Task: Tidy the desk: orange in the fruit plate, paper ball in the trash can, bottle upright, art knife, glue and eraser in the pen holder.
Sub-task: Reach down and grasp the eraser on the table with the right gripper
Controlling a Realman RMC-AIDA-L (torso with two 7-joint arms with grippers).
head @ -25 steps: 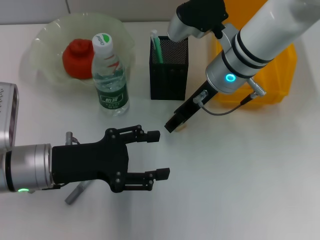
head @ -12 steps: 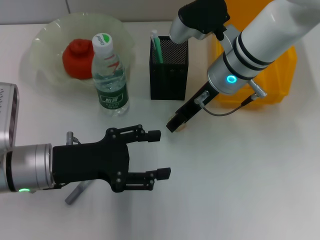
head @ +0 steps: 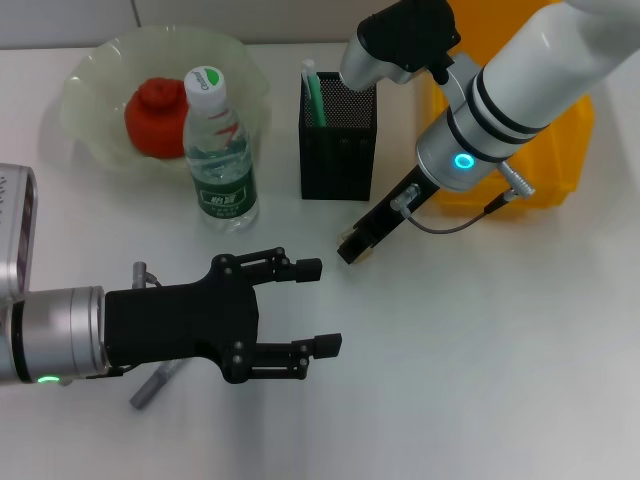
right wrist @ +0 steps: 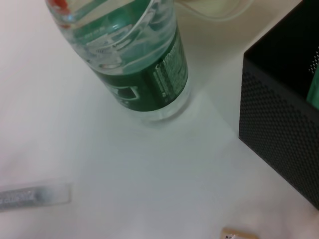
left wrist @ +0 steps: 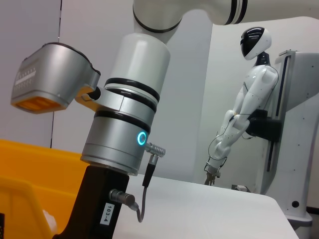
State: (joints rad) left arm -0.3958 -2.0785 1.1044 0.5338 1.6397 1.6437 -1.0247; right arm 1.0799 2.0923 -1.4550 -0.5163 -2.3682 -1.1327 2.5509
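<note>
White desk surface point(head: 480, 380) fills the scene, with the pen holder point(head: 338, 140) as the landmark standing toward the back.

Nearest the robot, well in front of the pen holder and to its left, the left gripper point(head: 318, 307) hovers low over the desk with its two black fingers spread apart, holding nothing. Under its wrist lies the art knife point(head: 152, 385), a grey stick mostly hidden by the arm; its long axis runs diagonally from front left to back right. The gripper seems parked there, probably ready to take the knife.

Just in front of the pen holder, the right gripper point(head: 358, 243) reaches down to the desk. Whether its fingers are apart or together cannot be told. The right wrist view shows a small tan eraser point(right wrist: 240, 233) lying flat on the desk near the holder's front corner, likely the thing this arm is after.

Just left of the pen holder the water bottle point(head: 219, 150) stands upright, green cap up. Behind the bottle, the orange point(head: 155, 117) sits in the pale fruit plate point(head: 90, 80). A green glue stick point(head: 314, 95) stands upright inside the holder. Right of the holder sits the yellow trash can point(head: 560, 150).
</note>
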